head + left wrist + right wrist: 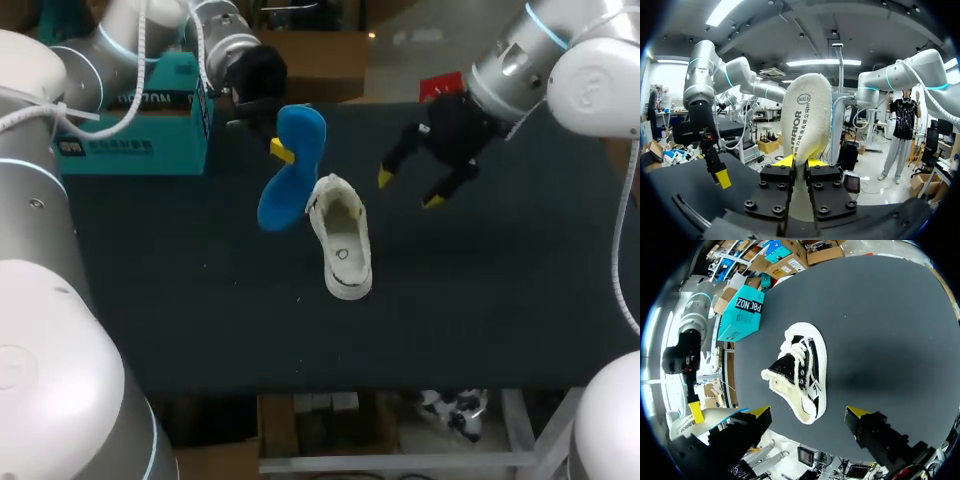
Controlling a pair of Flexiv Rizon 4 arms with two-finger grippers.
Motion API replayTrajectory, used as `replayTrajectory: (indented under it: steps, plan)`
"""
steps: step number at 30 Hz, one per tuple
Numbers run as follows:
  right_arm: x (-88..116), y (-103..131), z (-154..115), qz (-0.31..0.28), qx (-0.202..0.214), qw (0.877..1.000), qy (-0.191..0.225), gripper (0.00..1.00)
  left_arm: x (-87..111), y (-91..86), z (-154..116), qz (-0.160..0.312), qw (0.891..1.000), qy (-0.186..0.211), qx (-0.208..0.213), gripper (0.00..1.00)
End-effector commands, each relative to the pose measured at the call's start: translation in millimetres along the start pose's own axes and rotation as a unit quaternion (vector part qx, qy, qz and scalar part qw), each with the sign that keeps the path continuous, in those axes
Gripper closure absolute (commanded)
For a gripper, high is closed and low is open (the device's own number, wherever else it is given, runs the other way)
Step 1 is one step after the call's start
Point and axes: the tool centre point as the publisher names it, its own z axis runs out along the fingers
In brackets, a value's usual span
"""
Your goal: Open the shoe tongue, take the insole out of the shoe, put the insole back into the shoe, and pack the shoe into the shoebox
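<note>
My left gripper (281,152) holds a blue insole (284,196) in the air, above the table and just left of the shoe (341,238). In the left wrist view its fingers are shut on the insole's (807,115) narrow middle, cream fleece side showing. The black shoe (801,371), with a white sole and fleece lining, stands upright mid-table. My right gripper (409,190) hovers open to the right of the shoe. In the right wrist view the shoe lies ahead of that gripper (809,412), apart from its fingers. The teal shoebox (135,125) sits at the back left.
The dark table (500,300) has bare room in front of and to the right of the shoe. The shoebox (742,310) lies near the table's far left edge, behind my left arm. My right gripper's yellow-tipped finger (722,178) shows beside the insole in the left wrist view.
</note>
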Motion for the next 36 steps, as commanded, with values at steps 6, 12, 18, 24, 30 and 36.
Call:
replayTrajectory:
  steps: [6,12,18,24,30,36]
  plan:
    - [2.2,2.2,-0.9,0.0,0.009,1.0,-0.003,0.0,-2.6,-2.0,4.0,0.038,0.988,0.096,0.118,1.0]
    - [2.7,-4.2,-4.0,0.065,0.017,0.997,0.028,0.0,-3.2,-10.1,11.0,0.053,0.984,0.106,0.135,1.0]
    - [3.4,-21.3,-5.7,0.192,0.078,0.977,0.056,0.0,-5.7,-16.6,19.2,0.061,0.984,0.103,0.133,1.0]
    - [6.8,-25.1,-6.7,0.199,0.077,0.976,0.043,0.0,-7.5,-19.2,19.5,0.071,0.98,0.107,0.153,1.0]
    - [6.8,-25.1,-6.7,0.199,0.077,0.976,0.043,0.0,-11.0,-19.5,21.4,0.071,0.975,0.131,0.166,1.0]
    - [12.3,-25.9,-5.4,0.221,0.087,0.969,0.062,0.0,-12.5,-15.1,31.7,0.071,0.979,0.136,0.136,1.0]
